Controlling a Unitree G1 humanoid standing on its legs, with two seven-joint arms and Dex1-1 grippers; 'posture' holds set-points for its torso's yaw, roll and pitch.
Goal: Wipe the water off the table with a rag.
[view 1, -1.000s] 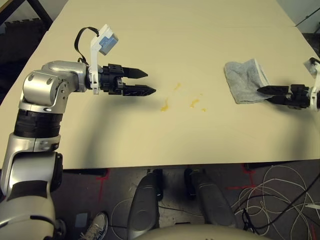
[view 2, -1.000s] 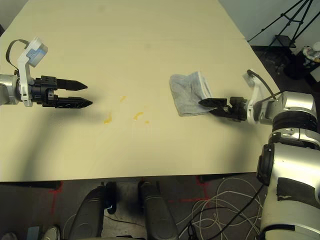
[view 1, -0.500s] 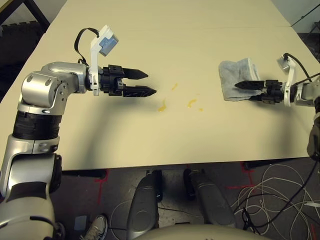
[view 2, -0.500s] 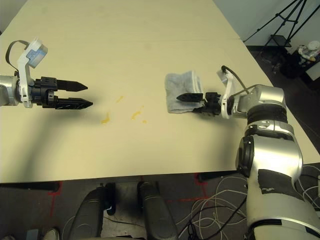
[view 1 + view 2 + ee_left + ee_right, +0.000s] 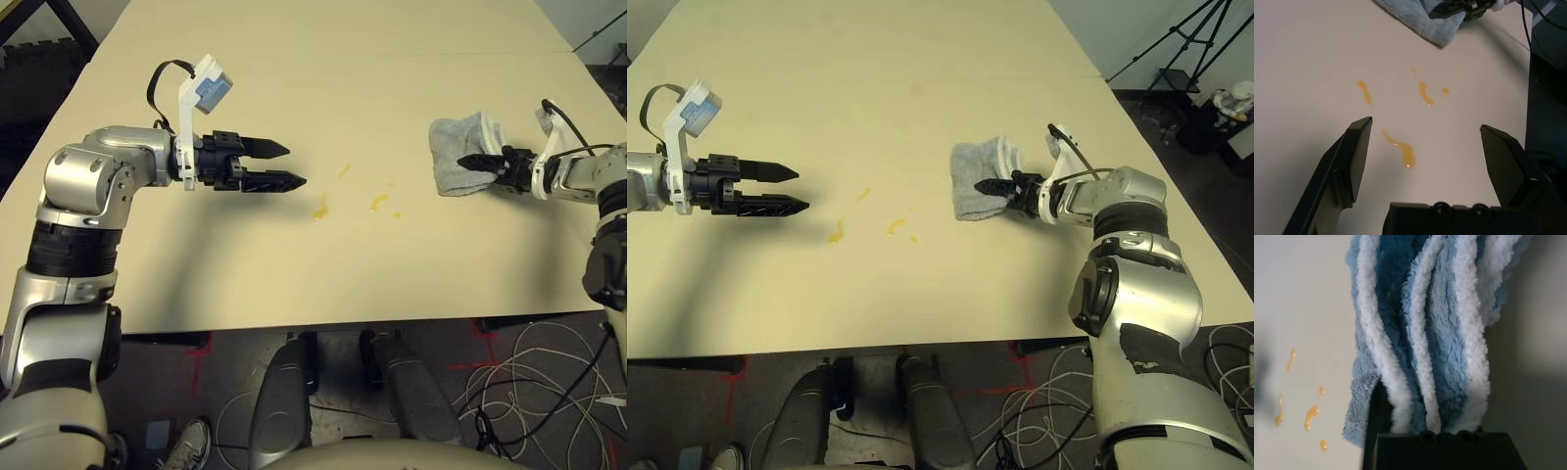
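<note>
The light-grey rag (image 5: 458, 155) lies bunched on the right side of the pale beige table (image 5: 294, 69). My right gripper (image 5: 472, 162) is shut on the rag's near edge; in the right wrist view the folds of the rag (image 5: 1420, 333) rise straight out of the jaws. The water (image 5: 321, 208) is a few small orange drops and streaks at the table's middle, left of the rag, also seen as water (image 5: 1400, 149) below my left gripper. My left gripper (image 5: 294, 164) hovers open left of the drops, holding nothing.
A faint seam (image 5: 411, 54) crosses the far part of the tabletop. The table's front edge (image 5: 323, 323) runs near my body, with cables (image 5: 549, 372) on the floor below. A tripod (image 5: 1205, 39) stands beyond the table's right side.
My right gripper has slid left onto the rag's edge and shut on it, bunching the cloth. The left arm has stayed where it was.
</note>
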